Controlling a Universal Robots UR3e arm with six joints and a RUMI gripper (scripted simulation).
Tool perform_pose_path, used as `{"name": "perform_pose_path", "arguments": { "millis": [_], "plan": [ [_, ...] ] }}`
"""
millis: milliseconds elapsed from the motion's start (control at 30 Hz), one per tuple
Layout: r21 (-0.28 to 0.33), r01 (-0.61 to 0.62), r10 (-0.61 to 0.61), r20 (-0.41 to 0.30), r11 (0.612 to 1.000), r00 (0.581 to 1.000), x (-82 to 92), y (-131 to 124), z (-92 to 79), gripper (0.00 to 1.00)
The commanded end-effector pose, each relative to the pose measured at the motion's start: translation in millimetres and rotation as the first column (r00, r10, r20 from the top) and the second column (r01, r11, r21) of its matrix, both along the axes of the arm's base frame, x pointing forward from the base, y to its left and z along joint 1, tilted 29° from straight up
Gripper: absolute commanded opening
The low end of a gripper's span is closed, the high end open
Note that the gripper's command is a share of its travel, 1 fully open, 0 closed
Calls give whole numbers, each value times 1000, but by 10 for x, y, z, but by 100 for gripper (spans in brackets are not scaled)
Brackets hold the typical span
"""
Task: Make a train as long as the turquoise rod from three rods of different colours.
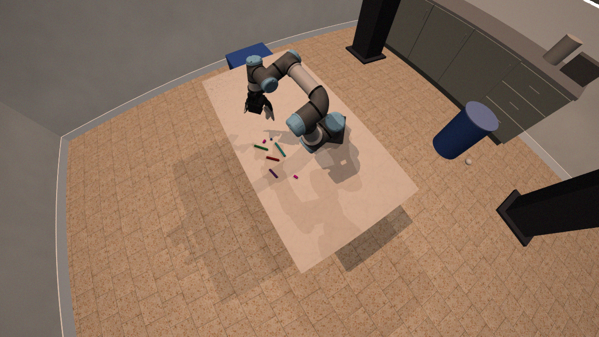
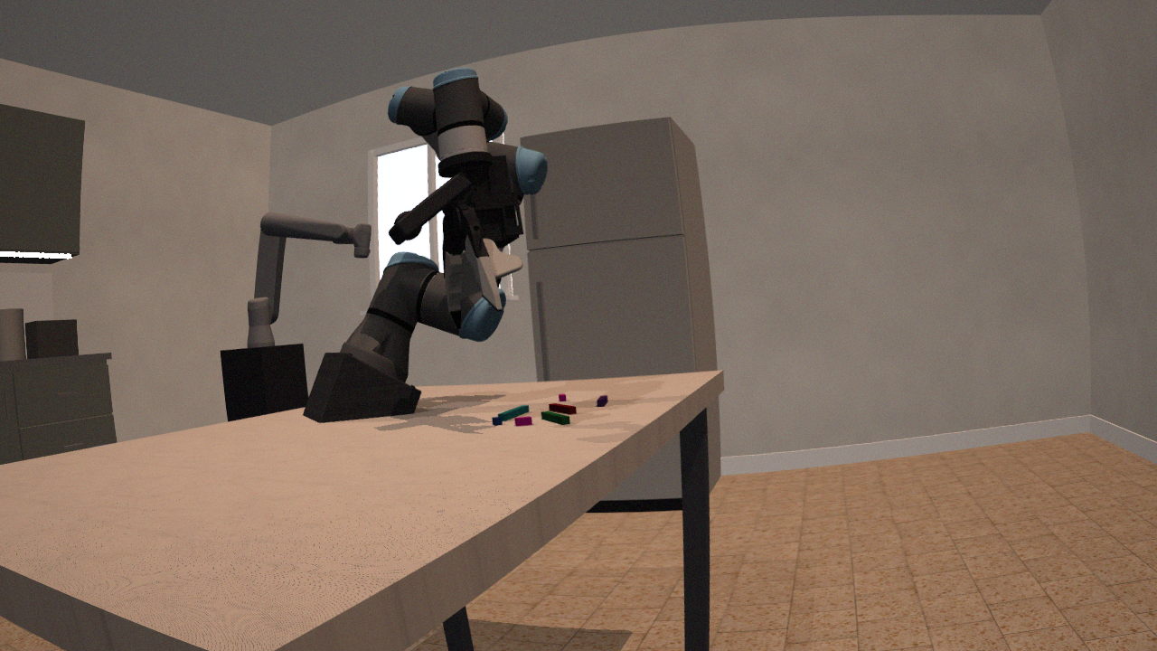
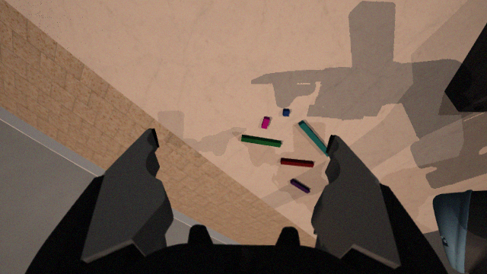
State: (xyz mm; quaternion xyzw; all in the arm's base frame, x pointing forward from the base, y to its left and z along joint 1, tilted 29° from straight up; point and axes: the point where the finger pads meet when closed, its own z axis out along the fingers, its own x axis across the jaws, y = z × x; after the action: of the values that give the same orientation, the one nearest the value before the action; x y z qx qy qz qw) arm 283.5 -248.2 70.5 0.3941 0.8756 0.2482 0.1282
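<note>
Several rods lie flat and apart on the table. The turquoise rod lies nearest the arm's base, also in the wrist view. The green rod, red rod, purple rod, a magenta rod and the blue rod lie around it. A second magenta rod lies apart toward the table's middle. My gripper is open and empty, high above the table, beyond the rods.
The arm's base stands on the table beside the rods. The table's long edge runs close to the green and purple rods. A blue bin and a small ball are on the floor.
</note>
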Motion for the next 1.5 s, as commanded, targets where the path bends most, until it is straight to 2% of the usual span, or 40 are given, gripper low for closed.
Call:
{"name": "perform_pose_path", "arguments": {
  "millis": [0,233,467,800,1467],
  "plan": [
    [-2,-8,8,-36,1000,999,18,291,-83,100],
    [10,-37,37,-68,999,997,23,626,-164,100],
    [17,-53,55,-88,998,995,14,822,-216,100],
    [19,-60,62,-96,998,993,7,904,-239,100],
    [19,-60,62,-96,998,994,7,905,-238,100]
  ]
}}
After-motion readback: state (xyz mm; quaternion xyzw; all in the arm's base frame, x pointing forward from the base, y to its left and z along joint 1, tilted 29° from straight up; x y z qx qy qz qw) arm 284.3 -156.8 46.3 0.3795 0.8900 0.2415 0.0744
